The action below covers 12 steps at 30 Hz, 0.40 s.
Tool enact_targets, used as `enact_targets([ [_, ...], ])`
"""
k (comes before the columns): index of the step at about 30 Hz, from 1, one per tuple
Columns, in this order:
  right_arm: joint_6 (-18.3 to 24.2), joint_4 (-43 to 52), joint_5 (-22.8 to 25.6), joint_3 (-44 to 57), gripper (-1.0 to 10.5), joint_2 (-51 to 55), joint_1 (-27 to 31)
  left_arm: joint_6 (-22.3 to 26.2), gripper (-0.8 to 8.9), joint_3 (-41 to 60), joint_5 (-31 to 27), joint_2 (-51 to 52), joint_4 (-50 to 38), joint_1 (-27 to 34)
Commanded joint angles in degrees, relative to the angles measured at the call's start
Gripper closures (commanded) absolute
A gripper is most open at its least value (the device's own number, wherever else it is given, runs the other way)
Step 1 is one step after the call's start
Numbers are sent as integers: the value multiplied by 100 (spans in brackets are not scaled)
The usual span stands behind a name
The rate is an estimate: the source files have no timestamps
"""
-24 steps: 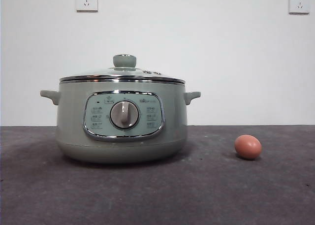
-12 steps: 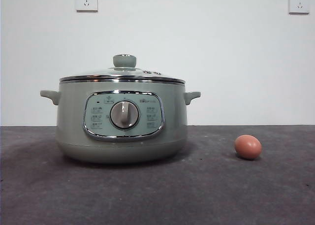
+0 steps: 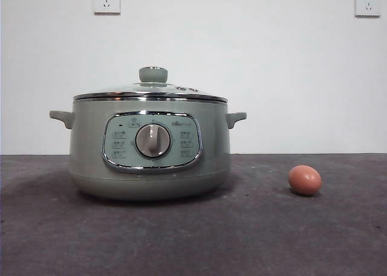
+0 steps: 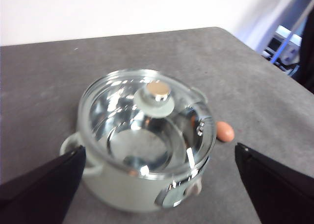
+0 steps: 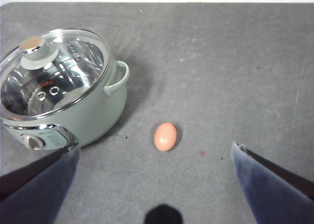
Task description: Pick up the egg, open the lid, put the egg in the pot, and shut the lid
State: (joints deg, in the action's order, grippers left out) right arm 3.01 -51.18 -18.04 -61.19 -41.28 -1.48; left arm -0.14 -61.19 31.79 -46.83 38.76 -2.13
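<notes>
Grey tabletop (image 3: 254,240) is carrying the pot (image 3: 149,161) and the egg (image 3: 304,180). The pot is sitting upright, its dial panel facing the front camera, one small handle sticking out at each side. The lid (image 3: 151,92) is resting closed on the pot's rim, green knob on top. The egg is lying on its side on the tabletop, well apart from the pot, on the side of the pot's handle seen in the right wrist view. Left pincer (image 4: 159,185) is hanging above the pot, jaws spread wide and grasping nothing. Right pincer (image 5: 154,185) is hanging above the egg (image 5: 165,136), jaws likewise released, touching nothing.
</notes>
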Motion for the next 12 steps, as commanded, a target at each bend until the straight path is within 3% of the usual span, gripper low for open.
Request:
enact_targets([
  [1,4,17,-90,-17,379,-98,-7,151,156,-306,-98,-481,-109,-245],
  [12,0,11,-216,-17,379,-476,-7,885,156,-2350,-1569,-3307,-111,-1762],
])
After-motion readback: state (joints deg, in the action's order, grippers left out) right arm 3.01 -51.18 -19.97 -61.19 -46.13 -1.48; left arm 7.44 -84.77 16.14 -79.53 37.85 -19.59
